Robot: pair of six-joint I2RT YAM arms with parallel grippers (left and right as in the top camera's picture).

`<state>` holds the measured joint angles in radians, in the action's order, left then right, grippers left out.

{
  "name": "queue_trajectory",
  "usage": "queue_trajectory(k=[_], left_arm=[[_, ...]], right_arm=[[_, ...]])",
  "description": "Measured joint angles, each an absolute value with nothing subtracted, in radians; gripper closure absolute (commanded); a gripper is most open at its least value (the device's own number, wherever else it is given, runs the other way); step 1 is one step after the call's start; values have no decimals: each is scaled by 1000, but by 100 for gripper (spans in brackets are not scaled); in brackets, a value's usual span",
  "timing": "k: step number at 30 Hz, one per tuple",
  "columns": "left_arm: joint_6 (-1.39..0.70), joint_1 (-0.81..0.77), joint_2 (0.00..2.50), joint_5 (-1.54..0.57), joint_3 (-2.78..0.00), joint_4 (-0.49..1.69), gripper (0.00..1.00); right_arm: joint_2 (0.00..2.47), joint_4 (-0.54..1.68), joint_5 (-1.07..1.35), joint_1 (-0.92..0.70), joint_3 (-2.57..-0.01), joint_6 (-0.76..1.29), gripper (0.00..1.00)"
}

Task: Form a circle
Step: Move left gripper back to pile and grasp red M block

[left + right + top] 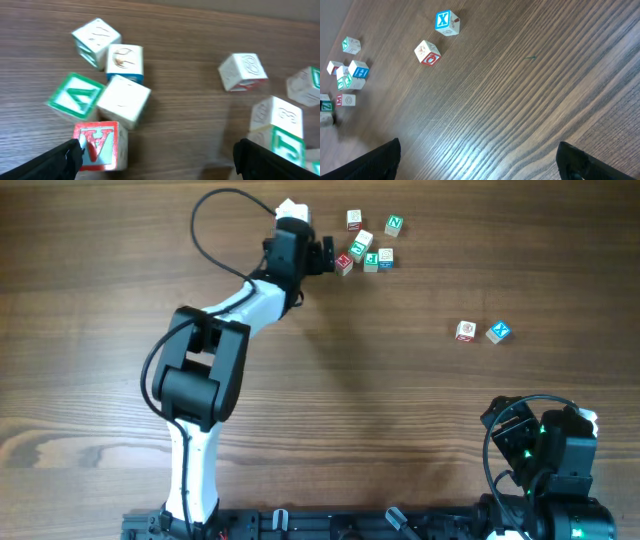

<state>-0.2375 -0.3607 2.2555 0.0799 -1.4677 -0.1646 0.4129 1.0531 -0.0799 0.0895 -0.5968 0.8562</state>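
A circle shows in these views. Two small wooden cubes lie side by side at the right: a blue X cube point(497, 332) point(445, 22) and a pale red-marked cube point(466, 330) point(427, 52). My left gripper point(330, 255) point(157, 162) is open at the left edge of a loose scatter of cubes. A red A cube point(344, 264) point(100, 145) sits just inside its left finger point(60, 162), and a green J cube point(287, 145) lies by its right finger. My right gripper point(510, 425) point(480, 165) is open over bare wood near the front right, holding nothing.
The scatter at the back holds a green A cube point(75, 95), a plain pale cube point(123, 100), a green N cube point(394, 224) and a pale cube point(354, 219). The left arm's black cable point(215, 220) loops over the table behind it.
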Motion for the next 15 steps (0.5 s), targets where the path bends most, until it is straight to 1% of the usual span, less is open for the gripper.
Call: queue_trajectory(k=[3, 10, 15], left_arm=[[-237, -371, 2253, 63, -1468, -161, 0], [-207, -476, 2211, 51, -1467, -117, 0], [-194, -459, 2208, 52, -1467, -101, 0]], right_arm=[[413, 1053, -80, 89, -597, 856, 0], [413, 1053, -80, 89, -597, 856, 0], [413, 1053, -80, 89, -597, 856, 0]])
